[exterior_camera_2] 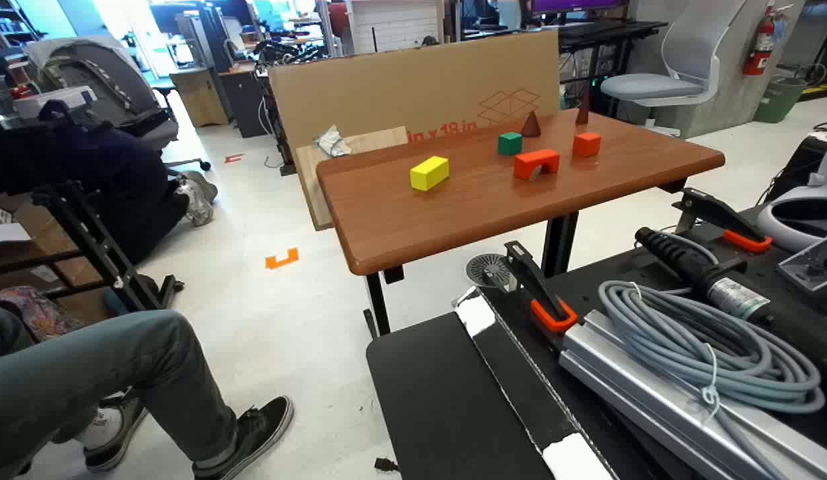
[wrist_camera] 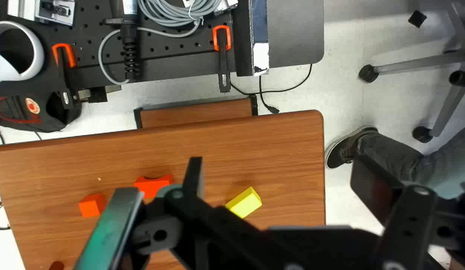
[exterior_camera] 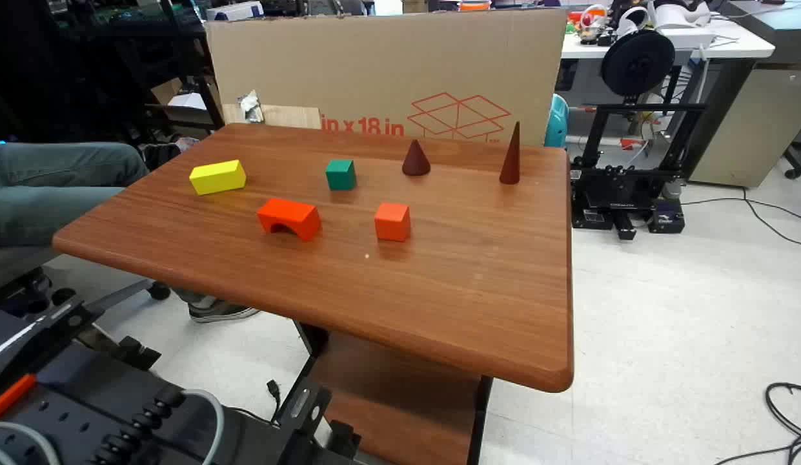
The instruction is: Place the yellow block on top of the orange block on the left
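The yellow block lies flat on the wooden table, and it also shows in an exterior view and in the wrist view. The orange block, bridge-like with an arched notch underneath, stands apart from it on the table; it also shows in an exterior view and partly behind a finger in the wrist view. My gripper is wide open, with nothing between its fingers, high above the table. The yellow block shows between the fingers, nearer the left one. The gripper is out of both exterior views.
The table also holds an orange cube, a green cube, a short brown cone and a tall brown cone. A cardboard sheet stands behind the table. A seated person's leg is near one end.
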